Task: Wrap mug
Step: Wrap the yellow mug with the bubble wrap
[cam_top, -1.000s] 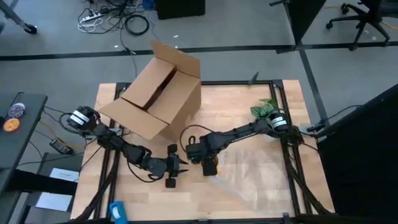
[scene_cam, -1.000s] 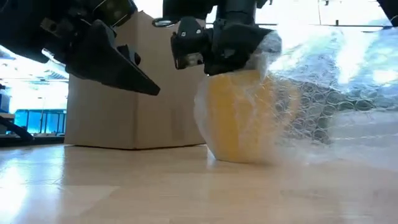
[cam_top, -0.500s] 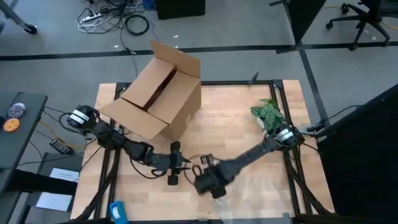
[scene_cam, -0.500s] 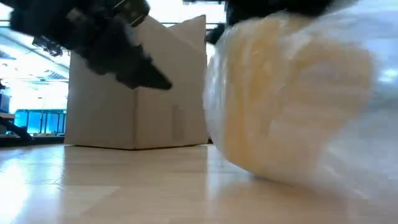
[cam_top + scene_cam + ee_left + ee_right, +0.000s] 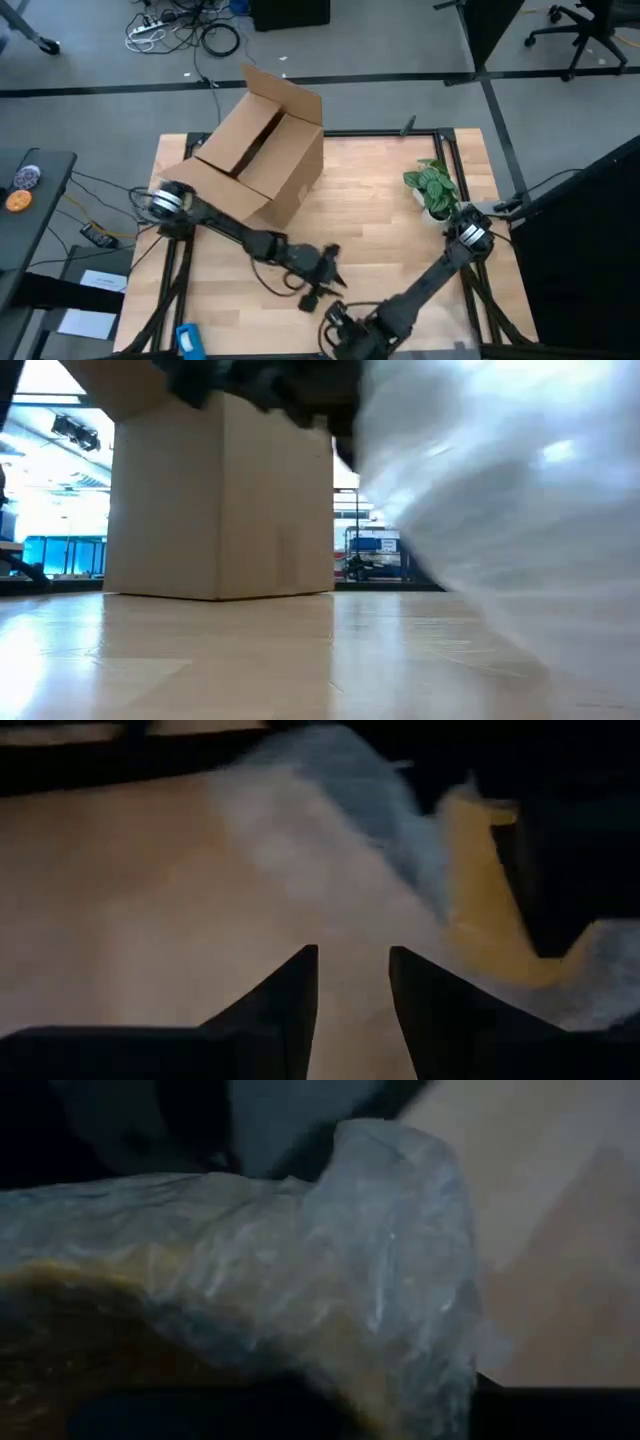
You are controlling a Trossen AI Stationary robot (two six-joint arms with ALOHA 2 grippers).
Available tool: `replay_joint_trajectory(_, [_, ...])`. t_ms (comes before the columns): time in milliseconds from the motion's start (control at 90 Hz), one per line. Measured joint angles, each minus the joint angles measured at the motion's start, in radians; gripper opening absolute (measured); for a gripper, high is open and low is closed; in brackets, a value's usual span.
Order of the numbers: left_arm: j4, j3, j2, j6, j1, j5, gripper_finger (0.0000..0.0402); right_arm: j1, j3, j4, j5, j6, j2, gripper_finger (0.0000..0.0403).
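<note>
Down at the table's (image 5: 400,210) near edge, right gripper (image 5: 345,340), grip hidden; yellow mug (image 5: 480,890) swathed in bubble wrap (image 5: 380,1270) against it. Just beside, left gripper (image 5: 350,982), fingers slightly parted, empty.

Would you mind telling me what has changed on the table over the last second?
The right claw has dragged the mug and bubble wrap from mid-table to the near edge. The left claw followed, open and empty. The cardboard box and plant stayed put.
</note>
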Motion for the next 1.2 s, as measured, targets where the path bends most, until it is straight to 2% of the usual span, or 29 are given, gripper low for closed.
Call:
replay_joint_trajectory(133, [-0.001, 0.181, 0.156, 0.029, 0.004, 0.109, 0.011, 0.033, 0.001, 0.006, -0.084, -0.026, -0.001, 0.0003])
replay_joint_trajectory(300, [0.012, 0.358, 0.283, 0.073, 0.024, 0.224, 0.011, 0.05, 0.001, 0.003, -0.153, -0.084, -0.003, 0.0003])
replay_joint_trajectory(378, [-0.061, 0.391, 0.294, 0.066, 0.038, 0.288, 0.011, 0.048, 0.004, -0.026, -0.156, -0.09, -0.008, 0.0003])
replay_joint_trajectory(478, [-0.187, 0.388, 0.269, 0.055, 0.051, 0.293, 0.011, 0.046, 0.015, -0.062, -0.157, -0.092, -0.013, 0.0003])
replay_joint_trajectory(556, [-0.312, 0.388, 0.226, 0.081, 0.052, 0.261, 0.011, 0.042, 0.034, -0.074, -0.157, -0.101, -0.013, 0.0003])
replay_joint_trajectory(667, [-0.503, 0.39, 0.161, 0.102, 0.039, 0.205, 0.0107, 0.04, 0.095, -0.184, -0.142, -0.117, -0.013, 0.0003])
replay_joint_trajectory(800, [-0.741, 0.388, 0.101, 0.077, -0.003, 0.159, 0.0095, 0.025, 0.189, -0.431, -0.024, -0.119, -0.015, 0.0003])
replay_joint_trajectory(944, [-0.963, 0.388, 0.031, 0.0, -0.076, 0.103, 0.008, -0.024, 0.263, -0.607, 0.074, -0.144, -0.021, 0.0003])
replay_joint_trajectory(1200, [-1.111, 0.29, -0.155, -0.242, -0.204, -0.07, 0.006, -0.149, 0.294, -0.711, 0.132, -0.293, -0.065, 0.0003])
